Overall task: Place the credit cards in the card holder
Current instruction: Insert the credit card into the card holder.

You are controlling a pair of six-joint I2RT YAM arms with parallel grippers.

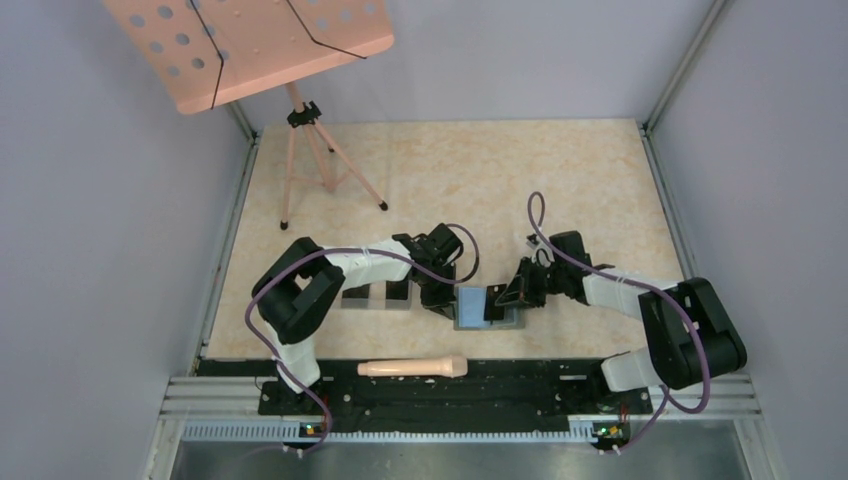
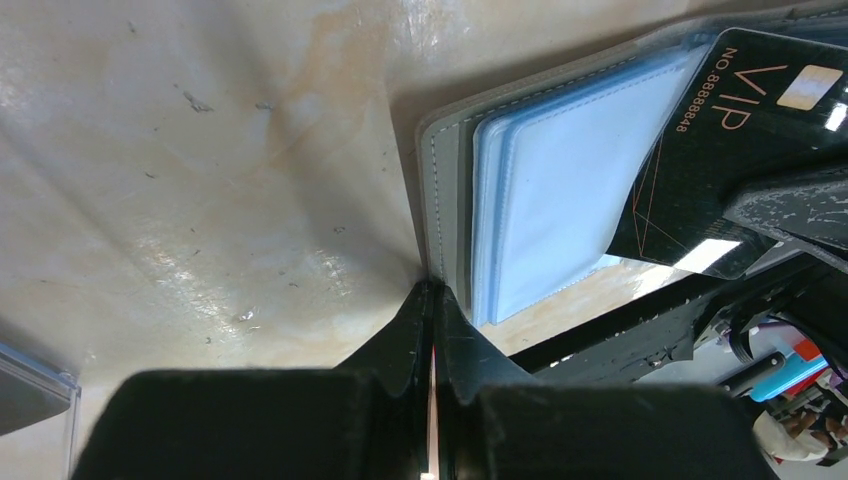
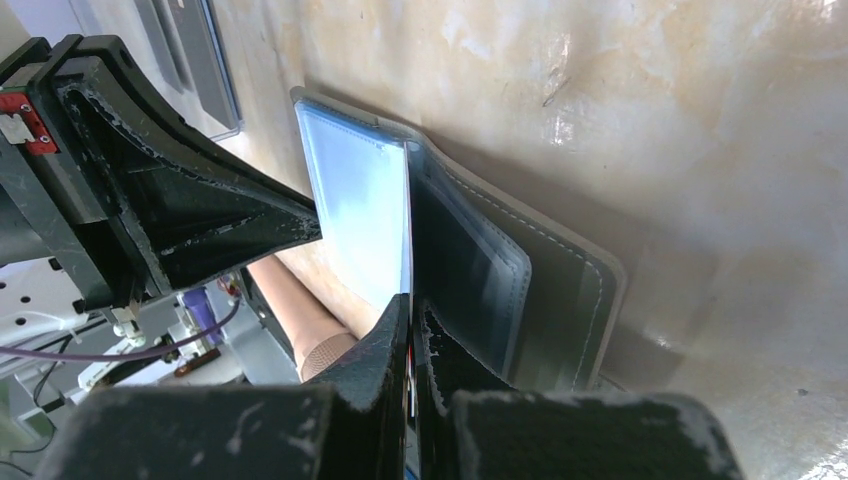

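Observation:
The gray card holder [image 1: 472, 305] lies open on the table between my grippers, its bluish-gray sleeves [image 2: 560, 190] showing. My left gripper [image 2: 432, 290] is shut on the holder's gray left edge [image 2: 448, 180] and pins it down; it also shows in the top view [image 1: 440, 296]. My right gripper [image 3: 410, 305] is shut on a black credit card [image 2: 720, 130] printed "VIP". The card is over the sleeves of the holder [image 3: 575, 300]. In the right wrist view the card is edge-on. My right gripper is over the right part of the holder [image 1: 505, 297].
Clear plastic boxes with dark contents [image 1: 355, 297] stand left of the holder; one corner shows in the left wrist view [image 2: 30, 385]. A peach-coloured handle [image 1: 412, 367] lies on the black front rail. A pink music stand [image 1: 300, 130] stands at the back left.

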